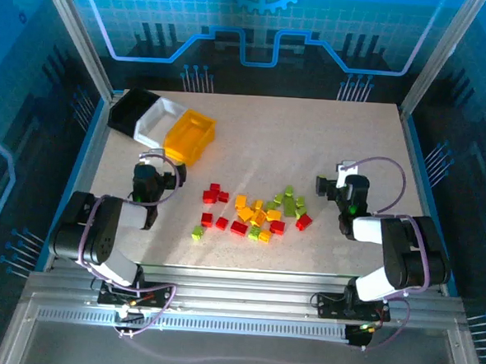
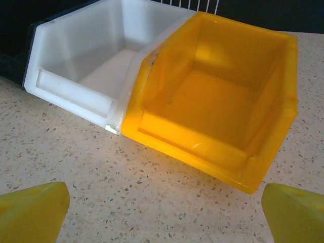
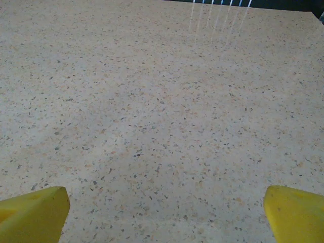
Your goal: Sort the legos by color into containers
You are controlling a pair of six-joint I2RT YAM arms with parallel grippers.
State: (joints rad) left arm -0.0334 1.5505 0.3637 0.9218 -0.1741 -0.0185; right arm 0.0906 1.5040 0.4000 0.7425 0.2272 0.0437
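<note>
The bricks (image 1: 253, 214) lay loose on the worktop (image 1: 353, 131). They were in a scattered bunch near the front, between the two arms. The red ones (image 1: 216, 195) were mostly on the left side of the bunch. The green ones (image 1: 290, 201) were more to the right, and the orange-yellow ones (image 1: 245, 211) were in the middle, all a bit mixed. One green brick (image 1: 198, 233) sat a little apart at the left end.

Three bins stood in the far left corner, side by side and touching. The black bin (image 1: 132, 109) was on the outside, the white bin (image 1: 175, 108) in the middle, and the yellow bin (image 1: 183, 149) nearest the bricks.

The left fingers (image 2: 30, 212) were spread wide and held nothing. They pointed at the white and yellow bins, just in front of them. The right fingers (image 3: 33, 215) were spread wide too and held nothing. They were over bare worktop to the right of the bricks.
</note>
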